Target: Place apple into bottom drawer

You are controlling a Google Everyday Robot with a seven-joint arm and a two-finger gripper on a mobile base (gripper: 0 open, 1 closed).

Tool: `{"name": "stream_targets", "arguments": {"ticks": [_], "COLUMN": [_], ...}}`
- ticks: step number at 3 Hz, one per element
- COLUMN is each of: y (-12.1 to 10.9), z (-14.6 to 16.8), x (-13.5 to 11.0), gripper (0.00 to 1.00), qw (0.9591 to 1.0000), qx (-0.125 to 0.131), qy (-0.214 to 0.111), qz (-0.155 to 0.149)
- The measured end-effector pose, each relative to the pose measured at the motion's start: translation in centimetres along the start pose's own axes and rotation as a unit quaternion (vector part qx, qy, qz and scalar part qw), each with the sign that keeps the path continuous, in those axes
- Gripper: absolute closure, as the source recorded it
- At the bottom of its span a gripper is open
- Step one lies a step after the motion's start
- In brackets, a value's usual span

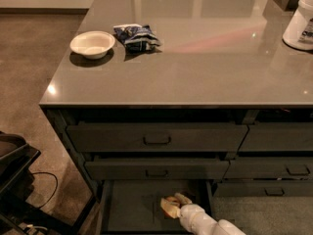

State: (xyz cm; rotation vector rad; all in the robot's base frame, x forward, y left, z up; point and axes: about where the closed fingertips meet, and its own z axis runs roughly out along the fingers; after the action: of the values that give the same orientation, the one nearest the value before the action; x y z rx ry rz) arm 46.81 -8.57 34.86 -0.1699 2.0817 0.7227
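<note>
Placing step in hand: gripper (172, 204) sits inside the open bottom drawer (127, 210), right of centre, apparently clamped on the apple (168, 210) near the floor. Next: release, then withdraw clear of the drawers above.

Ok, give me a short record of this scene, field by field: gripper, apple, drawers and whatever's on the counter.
gripper: down inside the bottom drawer, right side, at the apple
apple: inside the bottom drawer, against the gripper
bottom drawer: pulled open
drawers above: both shut
counter: white bowl and snack bag side by side at the left, white tub at the right edge
</note>
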Motion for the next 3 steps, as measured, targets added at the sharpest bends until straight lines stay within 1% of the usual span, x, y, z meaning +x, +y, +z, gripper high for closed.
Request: {"name": "stream_targets", "arguments": {"ticks": [1, 2, 3], "y": [-2.5, -5.1, -6.7], "z": [1.8, 3.5, 4.3], "x": [-0.9, -0.4, 1.2], "gripper": [1.00, 1.00, 1.00], "qw": [0.9989, 0.9978, 0.9977], "qx": [0.031, 0.049, 0.055], "qy": [-0.035, -0.044, -0.027], "qz": [-0.003, 0.011, 0.029]}}
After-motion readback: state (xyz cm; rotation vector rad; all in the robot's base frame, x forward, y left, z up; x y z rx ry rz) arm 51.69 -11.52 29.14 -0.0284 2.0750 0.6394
